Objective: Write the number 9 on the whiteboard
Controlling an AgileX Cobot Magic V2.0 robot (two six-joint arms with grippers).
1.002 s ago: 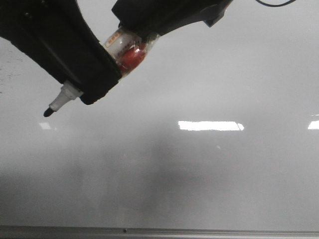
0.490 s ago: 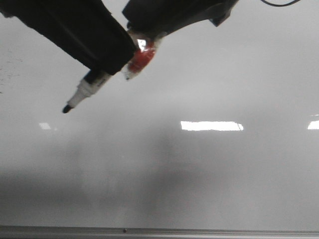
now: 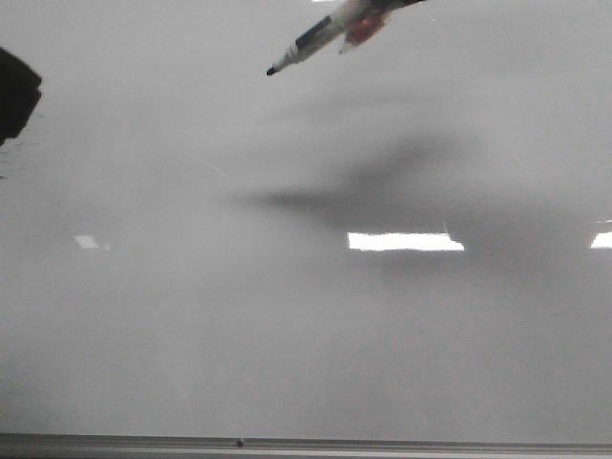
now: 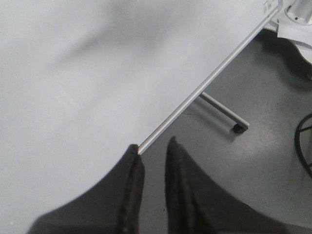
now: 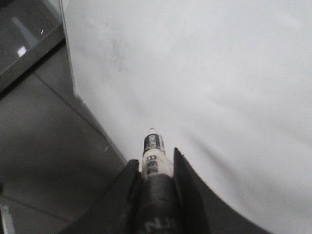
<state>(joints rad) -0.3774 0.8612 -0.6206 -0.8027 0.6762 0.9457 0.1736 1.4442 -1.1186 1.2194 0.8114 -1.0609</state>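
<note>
The right pincer (image 5: 153, 168) clamped a marker pen (image 3: 308, 39), tip bare, held above the whiteboard (image 3: 316, 325) near its far part; the left pincer (image 4: 152, 161) hung over the board's metal edge strip (image 4: 204, 85), fingers narrowly parted, holding nothing; no drawn 9 was visible.

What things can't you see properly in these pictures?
- Right gripper: in the front view, cut off by the top edge; only the marker pokes in.
- Marker tip: in the right wrist view, blurred and too small to tell whether it touches the whiteboard.
- Left gripper: in the front view, only a dark corner at the left edge.
</note>
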